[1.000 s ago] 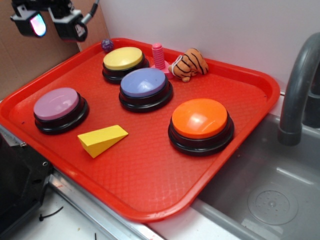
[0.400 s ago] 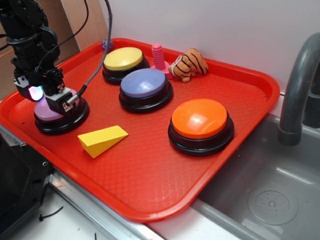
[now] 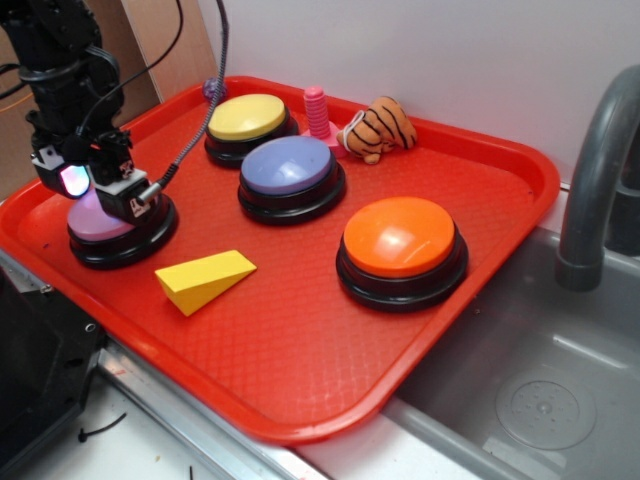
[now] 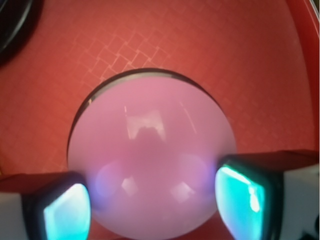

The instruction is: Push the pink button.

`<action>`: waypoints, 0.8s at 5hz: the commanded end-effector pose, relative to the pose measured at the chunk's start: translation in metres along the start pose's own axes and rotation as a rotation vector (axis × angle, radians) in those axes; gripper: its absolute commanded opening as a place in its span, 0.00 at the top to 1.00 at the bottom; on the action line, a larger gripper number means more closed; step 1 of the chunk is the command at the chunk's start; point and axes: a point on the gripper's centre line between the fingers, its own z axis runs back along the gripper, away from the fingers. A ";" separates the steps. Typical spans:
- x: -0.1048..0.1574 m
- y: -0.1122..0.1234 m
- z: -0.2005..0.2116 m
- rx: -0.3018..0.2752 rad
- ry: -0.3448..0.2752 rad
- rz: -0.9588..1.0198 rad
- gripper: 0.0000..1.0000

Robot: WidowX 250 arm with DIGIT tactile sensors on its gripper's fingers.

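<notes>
A red tray [image 3: 300,370] is seen filling most of the exterior view, with a grey sink [image 3: 540,400] and faucet [image 3: 600,170] at the right edge. The pink button [image 3: 100,222], a large dome on a black base, is placed at the left side of the tray. The hand [image 3: 92,185] of the black robot arm [image 3: 50,60] is held directly over this button at the left of the frame, its lit pads close above the dome; whether contact is made cannot be told. In the wrist view, the pink button [image 4: 150,160] is shown filling the centre, and the two glowing teal fingers [image 4: 67,212] are spread wide apart at the lower left and lower right corners, gripping nothing.

Elsewhere on the tray, a yellow button [image 3: 247,120] is set at the upper middle, a blue-lavender button [image 3: 290,170] just below it, an orange button [image 3: 400,240] at centre right, and a yellow wedge [image 3: 203,278] near the pink button.
</notes>
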 end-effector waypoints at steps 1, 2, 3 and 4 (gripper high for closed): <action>0.020 0.007 0.041 -0.010 -0.058 0.002 0.00; 0.022 0.007 0.054 -0.012 -0.042 0.011 0.00; 0.023 0.006 0.061 0.005 -0.043 0.019 0.00; 0.025 0.007 0.070 0.011 -0.039 0.016 0.00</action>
